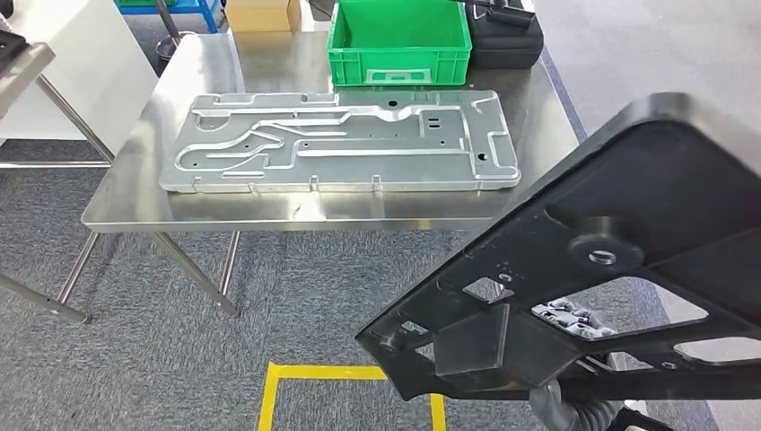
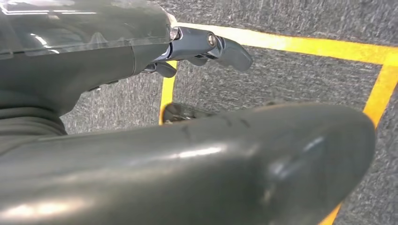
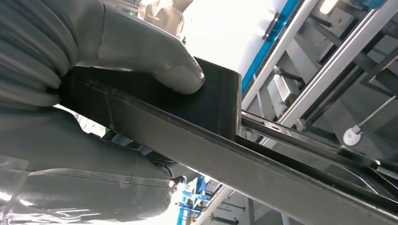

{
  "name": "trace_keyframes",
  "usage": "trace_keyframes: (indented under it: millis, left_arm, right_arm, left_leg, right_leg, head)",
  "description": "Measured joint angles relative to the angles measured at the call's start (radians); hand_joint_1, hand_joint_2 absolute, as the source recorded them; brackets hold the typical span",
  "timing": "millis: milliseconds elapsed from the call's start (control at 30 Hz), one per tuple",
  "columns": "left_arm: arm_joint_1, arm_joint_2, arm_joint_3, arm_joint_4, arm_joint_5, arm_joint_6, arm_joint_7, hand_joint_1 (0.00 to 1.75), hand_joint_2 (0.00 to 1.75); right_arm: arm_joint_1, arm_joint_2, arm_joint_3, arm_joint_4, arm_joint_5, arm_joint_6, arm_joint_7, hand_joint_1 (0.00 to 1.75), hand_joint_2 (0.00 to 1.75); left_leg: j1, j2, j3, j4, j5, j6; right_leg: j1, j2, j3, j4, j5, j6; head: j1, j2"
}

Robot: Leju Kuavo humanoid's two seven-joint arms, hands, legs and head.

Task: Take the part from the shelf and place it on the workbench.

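Head view: The black part (image 1: 619, 260), a flat frame with cut-outs and a round boss, is held up at the near right, tilted, over the grey carpet. The right hand (image 1: 567, 316) shows through a cut-out from beneath the part. The steel workbench (image 1: 135, 193) stands farther off, across a strip of carpet. On it lies a large machined aluminium plate (image 1: 341, 142), filling most of the middle. Behind the plate, at the far edge, stands a green plastic crate (image 1: 399, 40), with a black case (image 1: 507, 40) just to its right. A cardboard box (image 1: 262, 13) sits beyond the bench at far left. Yellow floor tape (image 1: 310, 382) marks a rectangle at the near edge.

Left wrist view: The left hand (image 2: 187, 47) hangs over the carpet and tape, fingers loosely extended and apart, holding nothing.

Right wrist view: The right hand's thumb (image 3: 155, 56) presses on the part's edge; fingers close beneath it, gripping firmly.
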Motion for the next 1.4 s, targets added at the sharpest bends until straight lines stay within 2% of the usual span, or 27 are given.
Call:
trace_keyframes:
  millis: [33,67,100,133,167,233,300,367,433,467,500,533,600,633,667,767,833,933,967,1000,1033,1100,1167,1233,1300,1333,1400]
  left_arm:
    - [0.001,0.0,0.001,0.0,-0.001,0.0,0.0,0.0,0.0]
    - [0.002,0.0,0.001,0.0,-0.001,0.0,-0.001,0.0,0.0]
    - [0.003,0.0,0.002,0.0,-0.002,0.0,-0.001,0.0,0.0]
    - [0.004,0.001,0.003,0.0,-0.003,0.0,-0.002,0.0,0.0]
    - [0.004,0.001,0.004,0.0,-0.004,0.0,-0.002,0.0,0.0]
    - [0.004,0.001,0.007,0.0,-0.004,0.001,-0.002,0.0,0.0]
    - [0.003,0.001,0.01,0.0,-0.004,0.001,-0.003,0.0,0.0]
    - [0.001,0.001,0.013,0.0,-0.004,0.001,-0.003,0.0,0.0]
    - [0.001,0.001,0.016,0.0,-0.004,0.001,-0.003,0.0,0.0]
    - [0.001,0.002,0.018,0.0,-0.004,0.001,-0.003,0.0,0.0]
    - [0.002,0.002,0.02,0.0,-0.005,0.001,-0.003,0.0,0.0]
    - [0.003,0.001,0.022,0.0,-0.006,0.002,-0.002,0.0,0.0]
    - [0.004,0.0,0.026,0.0,-0.007,0.005,-0.001,0.0,0.0]
    - [0.005,0.0,0.028,0.0,-0.008,0.007,0.0,0.0,0.0]
    - [0.004,0.0,0.03,0.0,-0.009,0.01,0.002,0.0,0.0]
    - [0.003,0.002,0.04,0.0,-0.011,0.025,0.013,0.0,0.0]
    - [0.003,0.005,0.048,0.0,-0.014,0.035,0.021,0.0,0.0]
    - [0.006,0.007,0.061,0.0,-0.018,0.041,0.029,0.0,0.0]
    - [0.008,0.008,0.064,0.0,-0.021,0.04,0.03,0.0,0.0]
    - [0.011,0.009,0.066,0.0,-0.026,0.039,0.029,0.0,0.0]
    - [0.013,0.009,0.067,0.0,-0.031,0.037,0.027,0.0,0.0]
    - [0.016,0.01,0.07,0.0,-0.044,0.03,0.016,0.0,0.0]
    - [0.014,0.011,0.074,0.0,-0.053,0.021,0.004,0.0,0.0]
    - [0.014,0.012,0.078,-0.001,-0.061,0.016,-0.004,0.0,0.0]
    - [0.015,0.012,0.081,-0.001,-0.07,0.012,-0.009,0.0,0.0]
    - [0.013,0.012,0.082,-0.001,-0.074,0.01,-0.011,0.0,0.0]
    - [0.009,0.012,0.085,-0.001,-0.082,0.005,-0.016,0.0,0.0]
  right_arm:
    - [0.0,0.0,0.0,0.0,-0.001,0.0,0.0,1.71,1.75]
    - [0.001,0.0,0.0,0.0,-0.002,-0.001,0.0,1.71,1.75]
    - [0.002,0.0,-0.001,0.0,-0.002,-0.002,0.0,1.71,1.75]
    - [0.004,0.0,-0.001,-0.001,-0.001,-0.003,0.0,1.71,1.75]
    - [0.006,0.0,-0.001,-0.002,0.0,-0.003,0.0,1.71,1.75]
    - [0.009,-0.001,0.0,-0.006,0.004,-0.004,0.0,1.71,1.75]
    - [0.011,-0.001,0.0,-0.013,0.008,-0.007,0.0,1.71,1.75]
    - [0.013,-0.001,0.0,-0.019,0.011,-0.013,0.0,1.71,1.75]
    - [0.02,-0.001,0.0,-0.023,0.015,-0.021,0.0,1.71,1.75]
    - [0.026,-0.001,0.0,-0.026,0.02,-0.027,0.0,1.71,1.75]
    - [0.032,-0.001,0.0,-0.03,0.026,-0.033,0.0,1.71,1.75]
    - [0.038,-0.001,0.0,-0.034,0.033,-0.041,0.0,1.71,1.75]
    - [0.049,-0.002,0.0,-0.046,0.05,-0.06,0.0,1.71,1.75]
    - [0.054,-0.002,0.0,-0.052,0.062,-0.073,0.0,1.71,1.75]
    - [0.06,-0.002,0.001,-0.058,0.075,-0.089,0.0,1.71,1.75]
    - [0.076,-0.006,0.004,-0.085,0.123,-0.153,0.0,1.71,1.75]
    - [0.087,-0.012,0.012,-0.101,0.158,-0.205,0.0,1.71,1.75]
    - [0.099,-0.026,0.026,-0.113,0.195,-0.273,0.0,1.71,1.75]
    - [0.098,-0.034,0.027,-0.112,0.196,-0.287,0.0,1.71,1.75]
    - [0.09,-0.044,0.025,-0.106,0.19,-0.295,0.0,1.71,1.75]
    - [0.074,-0.055,0.018,-0.096,0.176,-0.295,0.0,1.71,1.75]
    - [0.027,-0.08,-0.021,-0.061,0.133,-0.272,0.0,1.71,1.75]
    - [-0.022,-0.108,-0.095,-0.016,0.092,-0.228,0.0,1.71,1.75]
    - [-0.077,-0.138,-0.182,0.04,0.084,-0.194,0.001,1.71,1.75]
    - [-0.145,-0.171,-0.257,0.113,0.129,-0.197,0.003,1.71,1.75]
    - [-0.183,-0.188,-0.289,0.156,0.169,-0.213,0.007,1.71,1.75]
    - [-0.262,-0.221,-0.337,0.257,0.276,-0.272,0.028,1.71,1.75]
  left_leg:
    - [0.0,0.0,0.005,-0.049,0.04,0.001]
    - [0.0,0.001,0.018,-0.117,0.099,0.005]
    - [-0.002,0.002,0.029,-0.176,0.142,0.008]
    - [-0.005,0.002,0.039,-0.218,0.172,0.014]
    - [-0.008,0.003,0.041,-0.239,0.187,0.02]
    - [-0.01,0.002,0.05,-0.245,0.181,0.032]
    - [-0.007,0.0,0.072,-0.257,0.178,0.045]
    - [-0.006,0.0,0.094,-0.267,0.168,0.054]
    - [-0.008,-0.001,0.11,-0.269,0.153,0.059]
    - [-0.009,-0.002,0.12,-0.269,0.144,0.059]
    - [-0.01,-0.004,0.134,-0.269,0.133,0.058]
    - [-0.01,-0.005,0.149,-0.269,0.122,0.056]
    - [-0.013,-0.006,0.181,-0.269,0.099,0.05]
    - [-0.014,-0.006,0.189,-0.269,0.09,0.046]
    - [-0.014,-0.007,0.195,-0.271,0.082,0.04]
    - [-0.016,-0.007,0.2,-0.259,0.081,0.022]
    - [-0.014,-0.004,0.174,-0.193,0.074,0.013]
    - [-0.006,-0.002,0.065,-0.028,0.007,-0.002]
    - [-0.003,-0.001,0.034,0.002,-0.005,-0.007]
    - [-0.001,-0.001,0.018,0.001,0.004,-0.01]
    - [0.001,-0.001,0.016,-0.033,0.038,-0.011]
    - [0.002,0.0,0.042,-0.153,0.138,-0.008]
    - [-0.004,0.003,0.055,-0.236,0.183,0.004]
    - [-0.009,0.003,0.053,-0.251,0.183,0.021]
    - [-0.006,0.003,0.059,-0.26,0.193,0.036]
    - [-0.004,0.004,0.063,-0.267,0.196,0.041]
    - [-0.003,0.003,0.067,-0.274,0.197,0.05]
  right_leg:
    - [0.0,0.001,0.016,0.0,-0.011,0.002]
    - [-0.001,0.001,0.03,-0.001,-0.023,0.005]
    - [0.0,0.001,0.043,0.0,-0.034,0.01]
    - [0.0,0.002,0.051,0.0,-0.044,0.016]
    - [0.001,0.002,0.055,0.001,-0.051,0.023]
    - [0.001,0.002,0.062,0.005,-0.055,0.035]
    - [0.0,0.001,0.053,0.043,-0.059,0.043]
    - [-0.003,0.0,-0.006,0.146,-0.087,0.05]
    - [-0.003,0.0,-0.091,0.256,-0.133,0.055]
    - [-0.003,0.0,-0.122,0.279,-0.142,0.056]
    - [-0.002,0.0,-0.138,0.272,-0.131,0.055]
    - [-0.001,0.0,-0.137,0.231,-0.095,0.052]
    - [0.005,0.0,-0.117,0.114,0.006,0.038]
    - [0.01,0.0,-0.11,0.07,0.039,0.031]
    - [0.014,0.0,-0.107,0.047,0.059,0.024]
    - [0.013,0.001,-0.092,0.027,0.061,0.008]
    - [0.008,0.0,-0.067,0.011,0.054,-0.004]
    - [0.006,-0.002,-0.041,0.004,0.035,-0.01]
    - [0.006,-0.001,-0.033,0.004,0.027,-0.01]
    - [0.006,0.0,-0.024,0.004,0.02,-0.009]
    - [0.005,0.002,-0.013,0.005,0.013,-0.007]
    - [0.004,0.005,0.008,0.006,-0.001,-0.001]
    - [0.004,0.006,0.013,0.008,-0.01,0.011]
    - [0.006,0.005,0.009,0.007,-0.015,0.024]
    - [0.005,0.003,0.01,0.012,-0.025,0.037]
    - [0.005,0.003,0.0,0.035,-0.039,0.041]
    - [0.001,0.001,-0.057,0.143,-0.09,0.048]
  head:
    - [0.0,0.0]
    - [0.0,0.0]
    - [0.001,0.0]
    - [0.001,0.0]
    - [0.001,0.0]
    - [0.001,0.0]
    - [0.002,0.0]
    - [0.004,0.0]
    - [0.005,0.0]
    - [0.005,0.0]
    - [0.005,0.0]
    - [0.005,0.0]
    - [0.004,0.0]
    - [0.003,0.0]
    - [0.002,0.0]
    - [0.001,0.0]
    - [-0.002,0.0]
    - [-0.006,0.0]
    - [-0.006,0.0]
    - [-0.007,0.0]
    - [-0.007,0.0]
    - [-0.006,0.0]
    - [-0.008,0.0]
    - [-0.01,0.0]
    - [-0.01,0.0]
    - [-0.01,0.0]
    - [-0.009,0.0]
